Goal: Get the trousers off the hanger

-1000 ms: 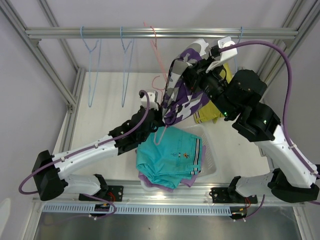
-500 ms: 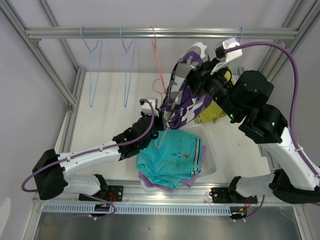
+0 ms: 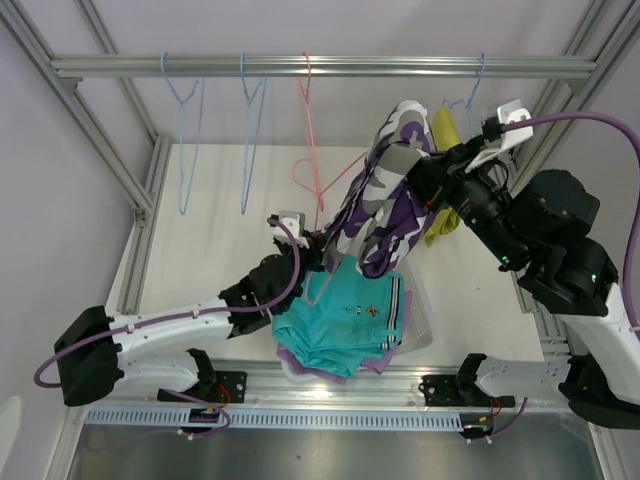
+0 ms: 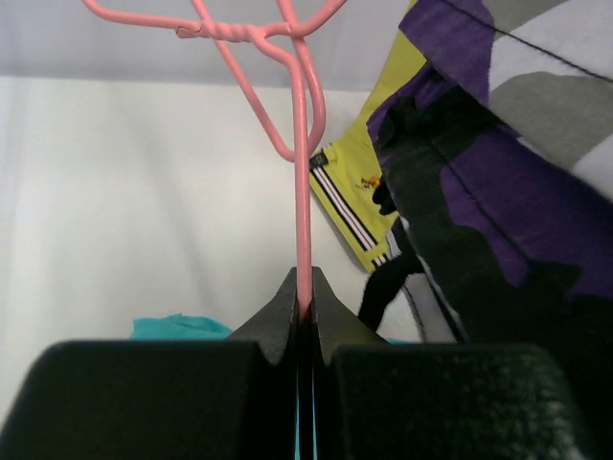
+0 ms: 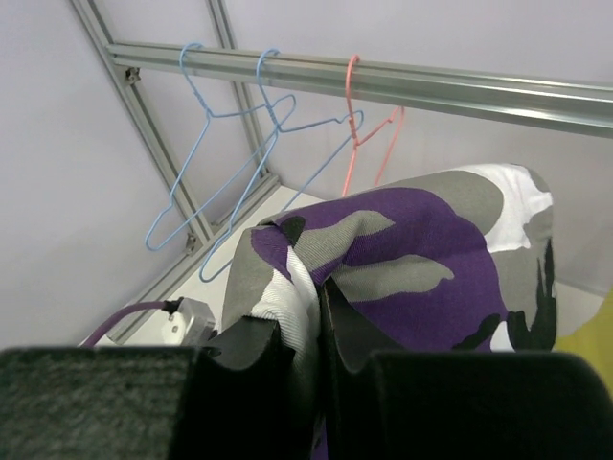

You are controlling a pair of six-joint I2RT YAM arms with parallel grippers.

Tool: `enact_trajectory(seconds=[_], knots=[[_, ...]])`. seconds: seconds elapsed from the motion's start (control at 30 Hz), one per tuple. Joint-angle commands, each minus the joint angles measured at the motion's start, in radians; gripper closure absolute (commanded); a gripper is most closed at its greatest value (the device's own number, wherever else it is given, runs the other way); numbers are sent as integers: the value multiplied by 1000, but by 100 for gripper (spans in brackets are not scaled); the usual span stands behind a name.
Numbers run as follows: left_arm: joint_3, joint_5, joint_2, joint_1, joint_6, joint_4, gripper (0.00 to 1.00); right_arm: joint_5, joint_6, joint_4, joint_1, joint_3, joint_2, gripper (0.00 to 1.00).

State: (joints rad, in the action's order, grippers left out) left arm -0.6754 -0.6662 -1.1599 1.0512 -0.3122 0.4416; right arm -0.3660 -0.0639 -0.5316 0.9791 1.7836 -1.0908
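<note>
— What has the left tool (image 4: 303,292) got?
— It is clenched on a lower wire of the pink hanger (image 4: 301,182), whose hook is free in the air, off the rail (image 3: 120,66).
— And the right tool (image 5: 308,311)?
— It pinches a fold of the purple-grey-white camouflage trousers (image 5: 421,249), held up in the air to the right of that hanger. I cannot tell whether they touch it.
— Around them?
— The mustard trousers (image 3: 443,128) hang just behind. The teal trousers (image 3: 340,315) lie over the lilac trousers (image 3: 298,363) in a white basket (image 3: 424,325) on the counter (image 3: 210,230).
</note>
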Motion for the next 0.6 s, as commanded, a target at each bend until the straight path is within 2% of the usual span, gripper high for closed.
enact_trajectory(seconds=[0.0,0.33,0.57], knots=[[56,-107,9,16,88,120,100,-57,-8,214,1,126,62,100],[125,-184,-3,18,62,148,100,-60,-19,153,1,168,78,100],[56,-177,31,18,-25,-93,100,-34,-19,94,3,172,104,100]])
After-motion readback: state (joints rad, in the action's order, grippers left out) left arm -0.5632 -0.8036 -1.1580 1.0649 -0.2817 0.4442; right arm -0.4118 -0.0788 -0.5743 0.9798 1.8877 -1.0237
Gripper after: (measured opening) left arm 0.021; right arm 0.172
